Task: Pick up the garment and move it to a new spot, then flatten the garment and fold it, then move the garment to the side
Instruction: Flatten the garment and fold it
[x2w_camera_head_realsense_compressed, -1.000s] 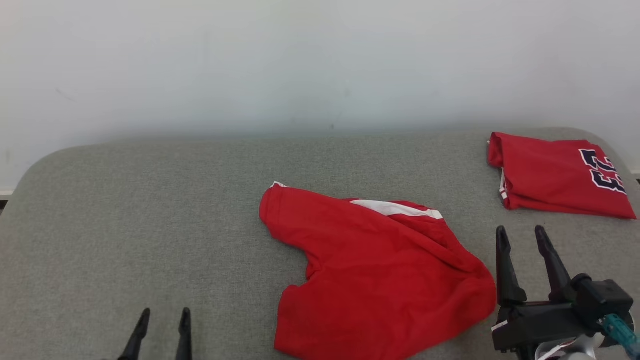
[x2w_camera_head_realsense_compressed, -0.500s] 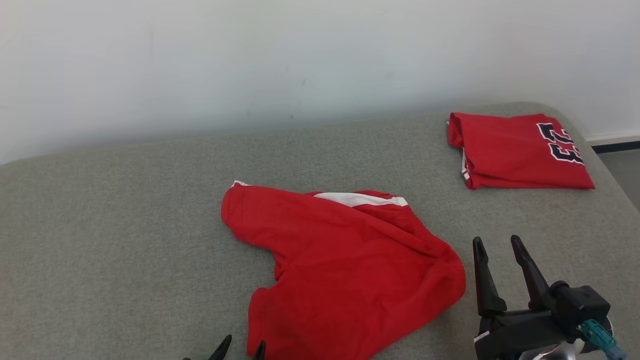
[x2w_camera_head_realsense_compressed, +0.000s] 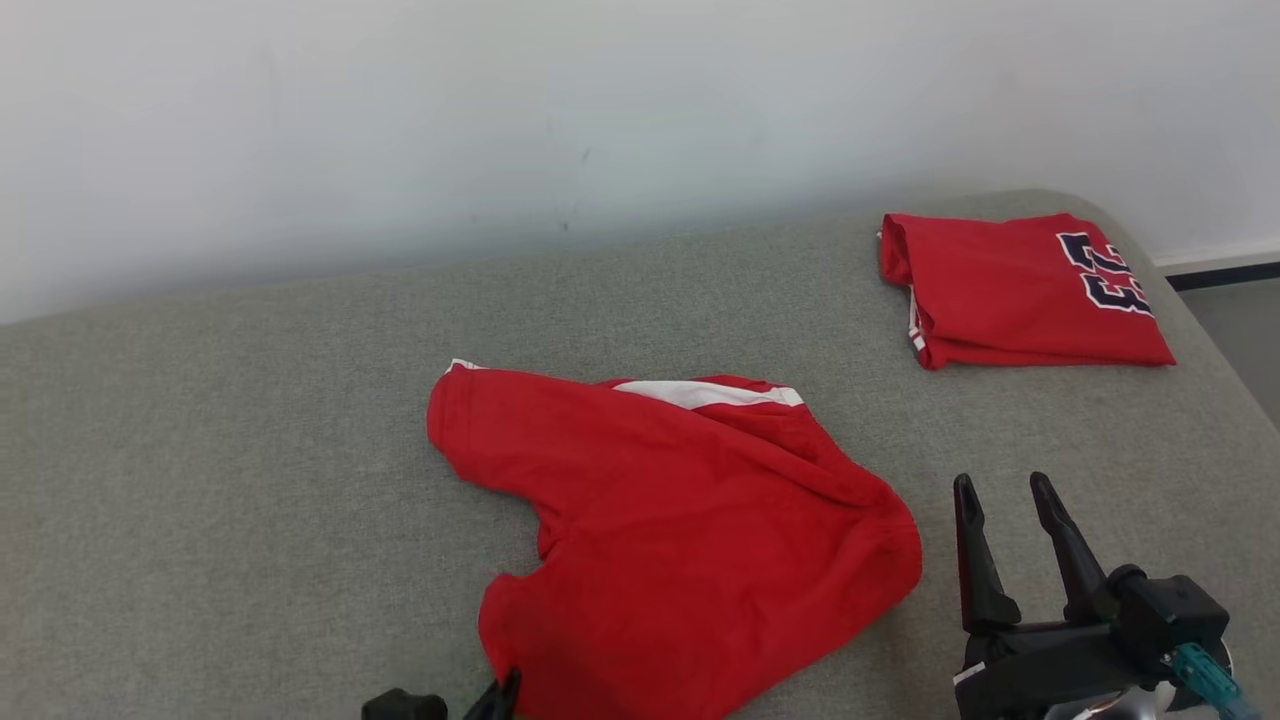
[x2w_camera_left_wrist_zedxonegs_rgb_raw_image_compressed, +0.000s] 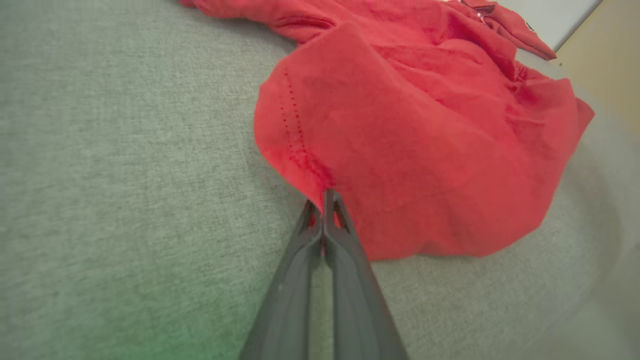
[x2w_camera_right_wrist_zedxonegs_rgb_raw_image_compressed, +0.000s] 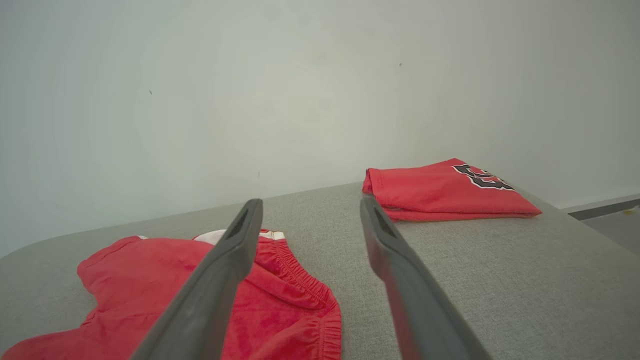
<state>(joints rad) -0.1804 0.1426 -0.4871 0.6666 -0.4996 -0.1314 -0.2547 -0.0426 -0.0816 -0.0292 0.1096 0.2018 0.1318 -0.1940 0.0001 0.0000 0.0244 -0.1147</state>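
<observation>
Evidently the garment (x2w_camera_head_realsense_compressed: 680, 520), a pair of red shorts with a white stripe, is thin, light, limp cloth. It lies crumpled at the middle of the grey padded surface (x2w_camera_head_realsense_compressed: 200, 450), slightly to the near side, and will sag and drape from whatever point lifts it. The left end effector (x2w_camera_head_realsense_compressed: 500, 690) sits at the garment's near-left corner. In the left wrist view its fingers are pressed together right at the stitched hem (x2w_camera_left_wrist_zedxonegs_rgb_raw_image_compressed: 295, 130), apparently pinching only a thin bite of it. That doubled, sewn edge is a sound place to hold, though so shallow a bite could slip. The right end effector (x2w_camera_head_realsense_compressed: 1003, 482) hovers with its fingers apart, just right of the garment and holding nothing. A second grip on the gathered waistband (x2w_camera_right_wrist_zedxonegs_rgb_raw_image_compressed: 300, 280) would spread the cloth. A folded red garment (x2w_camera_head_realsense_compressed: 1020, 290) lies far right, well apart.
</observation>
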